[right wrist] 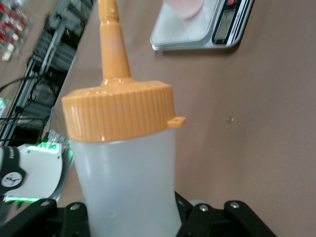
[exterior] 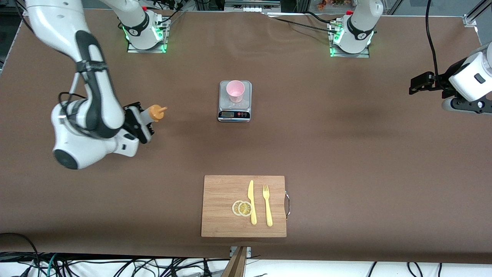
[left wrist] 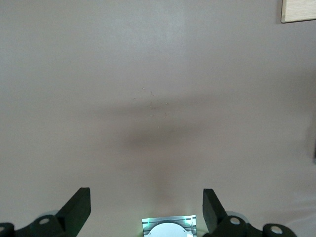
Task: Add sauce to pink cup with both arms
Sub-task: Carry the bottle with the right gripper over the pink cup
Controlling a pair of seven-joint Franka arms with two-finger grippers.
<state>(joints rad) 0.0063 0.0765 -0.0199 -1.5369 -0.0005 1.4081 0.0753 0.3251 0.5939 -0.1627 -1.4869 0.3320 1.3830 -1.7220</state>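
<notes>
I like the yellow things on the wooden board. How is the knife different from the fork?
The knife has a plain flat blade; the fork ends in prongs. The knife touches the lemon slices; the fork lies apart from them. Both are yellow, lying side by side on the cutting board.

2 white arms (exterior: 96, 96), blk joints, blk fingers (left wrist: 79, 207)

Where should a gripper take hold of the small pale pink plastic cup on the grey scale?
Probably from above, closing across the small pale pink plastic cup's upper wall: it stands upright on the grey kitchen scale, mouth open, with no handle.
</notes>
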